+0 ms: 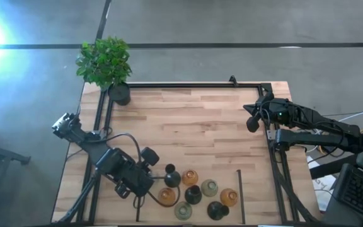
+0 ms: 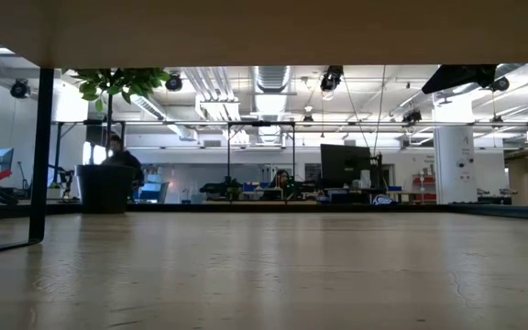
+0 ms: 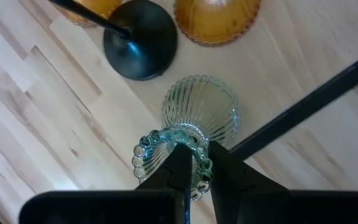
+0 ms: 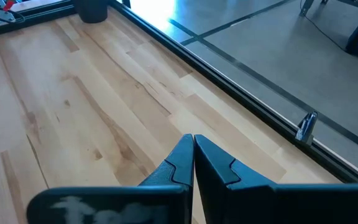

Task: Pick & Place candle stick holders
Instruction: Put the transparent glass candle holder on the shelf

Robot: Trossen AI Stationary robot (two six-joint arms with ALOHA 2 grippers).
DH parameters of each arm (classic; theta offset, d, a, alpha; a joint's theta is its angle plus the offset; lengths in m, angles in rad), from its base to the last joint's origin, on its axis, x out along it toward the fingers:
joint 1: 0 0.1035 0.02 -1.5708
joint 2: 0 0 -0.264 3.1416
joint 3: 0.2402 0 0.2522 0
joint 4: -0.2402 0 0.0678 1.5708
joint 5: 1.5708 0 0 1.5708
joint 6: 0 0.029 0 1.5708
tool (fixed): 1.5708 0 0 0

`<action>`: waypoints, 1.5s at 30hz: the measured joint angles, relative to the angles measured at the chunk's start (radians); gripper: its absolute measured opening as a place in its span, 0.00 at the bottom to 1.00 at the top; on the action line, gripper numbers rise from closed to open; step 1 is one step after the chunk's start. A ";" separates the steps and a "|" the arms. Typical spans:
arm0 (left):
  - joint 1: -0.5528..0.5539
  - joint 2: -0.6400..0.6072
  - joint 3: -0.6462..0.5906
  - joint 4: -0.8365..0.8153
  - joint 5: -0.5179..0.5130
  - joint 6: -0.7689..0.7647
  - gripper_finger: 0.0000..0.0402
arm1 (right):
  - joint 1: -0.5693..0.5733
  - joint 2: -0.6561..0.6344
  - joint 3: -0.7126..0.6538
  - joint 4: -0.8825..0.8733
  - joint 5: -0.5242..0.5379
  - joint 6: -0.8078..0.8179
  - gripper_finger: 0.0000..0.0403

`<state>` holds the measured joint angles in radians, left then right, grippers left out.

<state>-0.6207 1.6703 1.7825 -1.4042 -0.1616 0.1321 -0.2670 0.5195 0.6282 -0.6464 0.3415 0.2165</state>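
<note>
My left gripper [image 3: 199, 174] is shut on a pale green ribbed glass candle stick holder [image 3: 201, 112] near the table's near left edge. In the high view my left arm [image 1: 126, 174] covers that holder. Right of it stand several other holders: black [image 1: 172, 178], amber [image 1: 190, 177] and pale [image 1: 209, 187], each resting on its bulb base. A black one [image 3: 140, 40] and an amber one [image 3: 216, 18] show just beyond the held holder. My right gripper [image 1: 252, 123] waits shut and empty above the table's far right part. My left gripper holds the pale green holder by its beaded top rim [image 3: 201, 163]. The rim is pinched with one finger [image 3: 180, 171] inside the mouth and the other outside. The fingers come steeply from above. The bulb hangs below them, clear of the table.
A potted plant [image 1: 119, 93] stands at the far left corner. A black frame rail [image 1: 194, 85] runs along the table's far edge and down both sides. A short black strip [image 1: 239, 189] lies right of the holders. The middle of the wooden top [image 1: 194, 126] is bare.
</note>
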 joint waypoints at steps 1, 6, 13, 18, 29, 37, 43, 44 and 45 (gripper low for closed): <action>-0.003 0.000 0.001 -0.001 0.005 -0.002 0.08 | 0.000 0.000 0.000 0.000 0.000 0.000 0.02; -0.005 0.000 0.001 -0.005 0.018 -0.016 0.08 | 0.000 0.000 0.000 0.000 0.000 0.000 0.02; -0.003 0.001 -0.002 -0.003 0.040 -0.022 0.22 | 0.000 0.000 0.000 0.000 0.000 0.000 0.02; -0.003 0.001 -0.002 -0.001 0.039 -0.024 0.28 | 0.000 0.000 0.000 0.000 0.000 0.000 0.02; -0.003 0.000 0.008 0.011 0.051 -0.030 0.28 | 0.000 0.000 0.000 0.000 0.000 0.000 0.02; -0.003 0.000 0.014 0.017 0.055 -0.039 0.29 | 0.000 0.000 0.000 0.000 0.000 0.000 0.02; -0.003 -0.001 0.017 0.016 0.065 -0.055 0.29 | 0.000 0.000 0.000 0.000 0.000 0.000 0.02; -0.003 -0.001 0.018 0.016 0.066 -0.056 0.29 | 0.000 0.000 0.000 0.000 0.000 0.000 0.02; -0.003 -0.001 0.018 0.016 0.066 -0.056 0.30 | 0.000 0.000 0.000 0.000 0.000 0.000 0.02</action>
<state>-0.6239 1.6691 1.8004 -1.3880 -0.0952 0.0757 -0.2670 0.5198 0.6284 -0.6464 0.3416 0.2165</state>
